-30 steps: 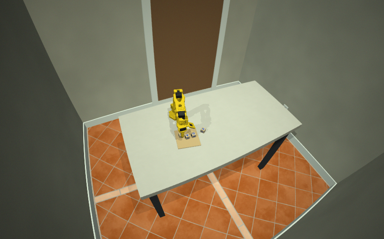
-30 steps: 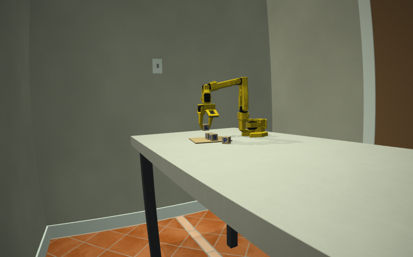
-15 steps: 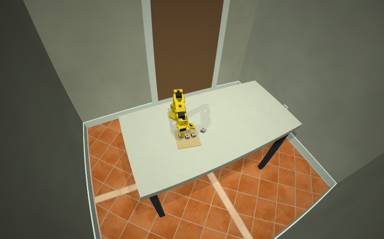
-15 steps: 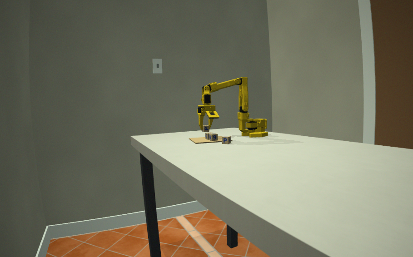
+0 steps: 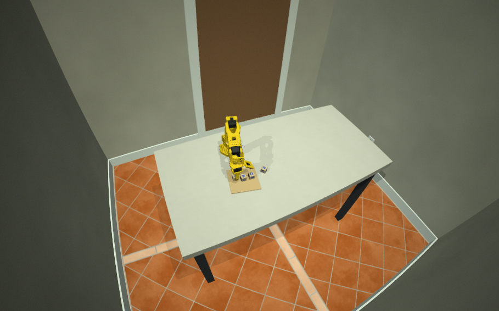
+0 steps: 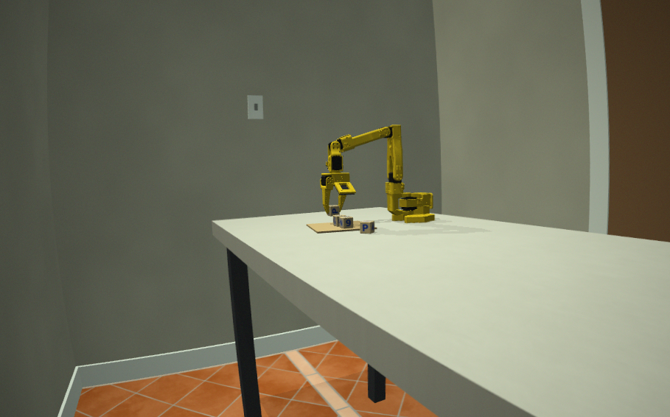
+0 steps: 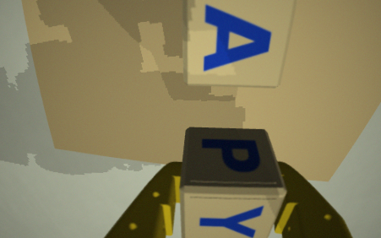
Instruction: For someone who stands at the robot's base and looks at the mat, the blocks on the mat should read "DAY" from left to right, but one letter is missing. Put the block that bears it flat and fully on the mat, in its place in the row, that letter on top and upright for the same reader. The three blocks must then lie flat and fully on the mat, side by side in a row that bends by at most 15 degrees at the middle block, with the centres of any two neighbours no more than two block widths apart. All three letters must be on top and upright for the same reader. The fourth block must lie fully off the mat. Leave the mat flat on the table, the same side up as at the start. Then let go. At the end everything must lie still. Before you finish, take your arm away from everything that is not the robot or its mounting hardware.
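Y block [image 5: 233, 177] [image 6: 334, 210] [image 7: 232, 215] held, not yet placed.
Jaws [image 5: 236, 175] [image 6: 334, 208] grip it above the mat [image 5: 245, 188] [image 6: 322, 228] [image 7: 84, 114]; D [image 5: 251, 175] [image 6: 346, 222] and A [image 5: 243, 177] [image 6: 335, 220] [image 7: 284, 42] wait there; lowering, release and retreat remain.

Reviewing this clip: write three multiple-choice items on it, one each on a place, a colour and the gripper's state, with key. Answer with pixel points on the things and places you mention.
1. Where is the fourth lettered wooden cube [image 5: 263, 169] [image 6: 366, 228]?
A) On the tan square mat [image 5: 245, 187] [image 6: 321, 228]
B) On the table [image 5: 320, 146] [image 6: 482, 290], off the mat
C) On the floor

2. What colour is the A on the middle cube [image 5: 243, 177] [image 7: 238, 46]?
A) Red
B) Green
C) Blue

3. The yellow gripper [image 5: 242, 172] [image 6: 333, 210] [image 7: 232, 207] is:
A) shut on the Y cube [image 6: 333, 210] [image 7: 232, 211]
B) wide open
C) shut on nothing

B: the top view shows it beside the mat.
C: the wrist view shows blue.
A: the wrist view shows jaws on both sides.
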Robot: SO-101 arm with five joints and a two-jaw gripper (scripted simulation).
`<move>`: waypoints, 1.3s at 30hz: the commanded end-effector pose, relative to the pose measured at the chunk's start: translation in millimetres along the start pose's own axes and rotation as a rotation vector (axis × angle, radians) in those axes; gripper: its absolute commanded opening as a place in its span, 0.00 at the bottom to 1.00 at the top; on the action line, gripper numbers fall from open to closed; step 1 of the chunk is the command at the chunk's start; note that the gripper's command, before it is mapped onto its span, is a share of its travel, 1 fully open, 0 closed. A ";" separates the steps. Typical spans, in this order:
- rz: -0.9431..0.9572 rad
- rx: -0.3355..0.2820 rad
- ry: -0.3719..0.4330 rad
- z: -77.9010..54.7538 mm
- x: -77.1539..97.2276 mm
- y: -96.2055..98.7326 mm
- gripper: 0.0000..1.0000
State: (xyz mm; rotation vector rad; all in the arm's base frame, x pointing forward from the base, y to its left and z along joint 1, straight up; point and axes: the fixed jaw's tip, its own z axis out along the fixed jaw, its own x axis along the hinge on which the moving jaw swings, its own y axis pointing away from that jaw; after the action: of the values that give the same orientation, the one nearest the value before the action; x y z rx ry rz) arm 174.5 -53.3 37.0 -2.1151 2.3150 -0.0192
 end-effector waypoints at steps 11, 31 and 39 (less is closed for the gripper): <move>-0.001 0.116 0.021 -9.9 1.6 -15.1 0.00; -0.001 0.116 0.021 -3.5 1.9 -15.6 0.00; -0.001 0.116 0.021 -1.5 1.9 -15.8 0.00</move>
State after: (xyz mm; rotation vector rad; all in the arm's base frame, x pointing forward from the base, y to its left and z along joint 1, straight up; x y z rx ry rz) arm 174.6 -53.3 24.2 -2.1144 2.3143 -0.0218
